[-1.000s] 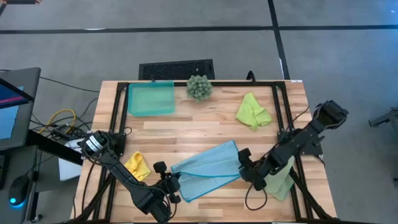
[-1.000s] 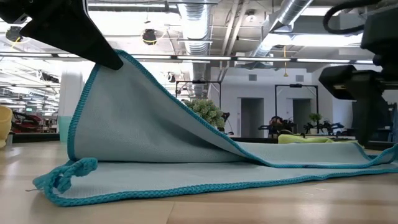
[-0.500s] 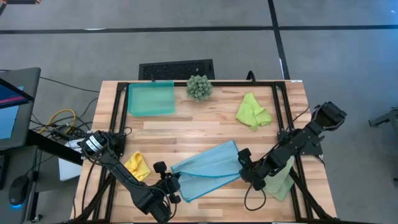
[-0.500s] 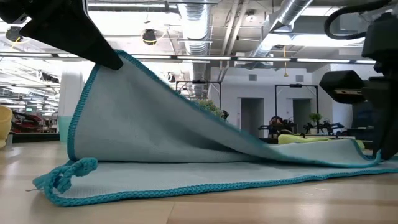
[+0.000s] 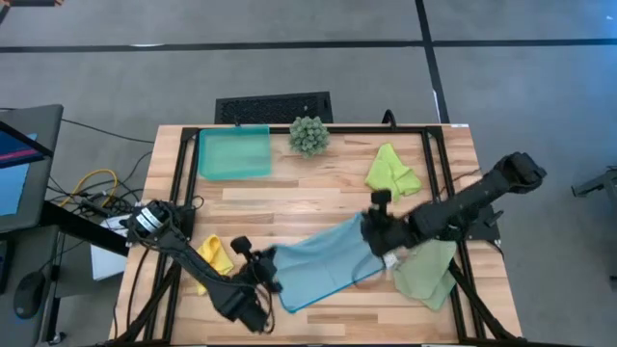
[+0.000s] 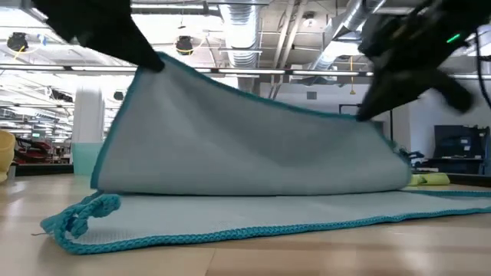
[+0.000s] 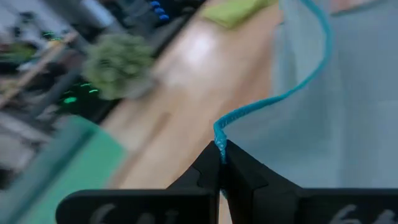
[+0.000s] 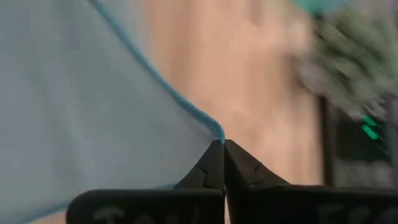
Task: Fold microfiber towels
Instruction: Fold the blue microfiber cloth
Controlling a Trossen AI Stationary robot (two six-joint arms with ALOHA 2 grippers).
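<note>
A: Why are both arms up off the wooden desk [image 5: 318,198]?

B: Each pinches a corner of the light blue microfiber towel [image 5: 323,265] at the desk's front middle. The left end effector [image 5: 253,258] is pressed together on its teal hem, the right end effector [image 5: 376,207] likewise.

A: And the raised edge?

B: Held high so that half can swing back off the half lying flat, I'd judge. The lime green towel [image 5: 392,172], yellow towel [image 5: 214,255] and pale sage towel [image 5: 426,272] lie unfolded
</note>
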